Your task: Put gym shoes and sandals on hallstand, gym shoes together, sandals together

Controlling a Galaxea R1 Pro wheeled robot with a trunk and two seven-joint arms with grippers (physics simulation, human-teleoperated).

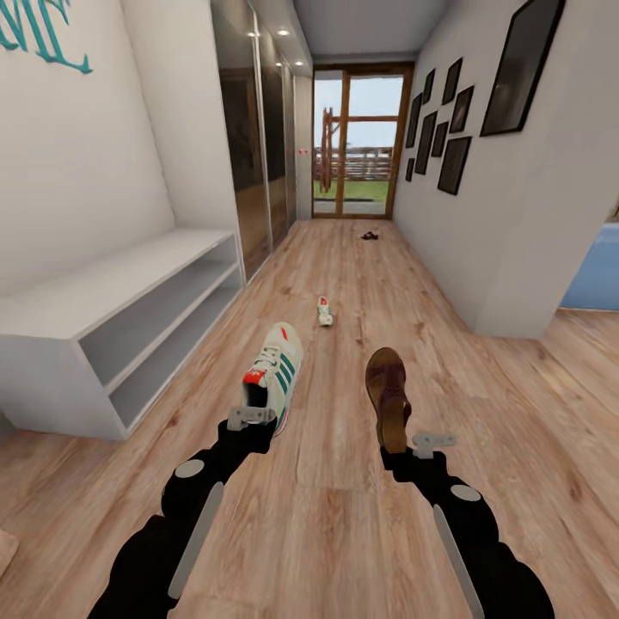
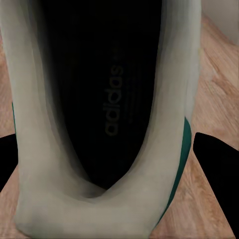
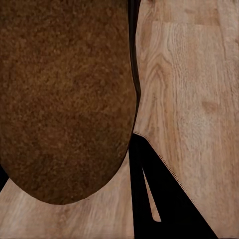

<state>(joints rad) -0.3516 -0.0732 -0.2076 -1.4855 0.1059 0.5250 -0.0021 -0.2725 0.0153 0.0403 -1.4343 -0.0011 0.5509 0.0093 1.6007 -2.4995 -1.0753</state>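
At the heel of the near gym shoe, the left gripper has its fingers on either side of the heel; in the left wrist view the dark tips flank the white collar, and it appears pinched and carried off the floor. The right gripper pinches the heel end of a brown sandal, whose tan footbed crowds the right wrist view beside one dark finger. Both shoes point away from the robot, toes forward.

To do this step well, I judge the robot should turn toward the white shoe rack just to its left, keep both grips firm so the long shoes do not swing or slip, and set each down flat on the top or a shelf, leaving room alongside for its mate. The sneaker hangs from its heel alone, so a slow swing seems wise.

Counted: two gym shoes, one held and a second gym shoe lying on the planks further down the corridor. Two sandals, one held and a small dark second sandal near the glass door, too far to make out clearly. One rack, two grippers.
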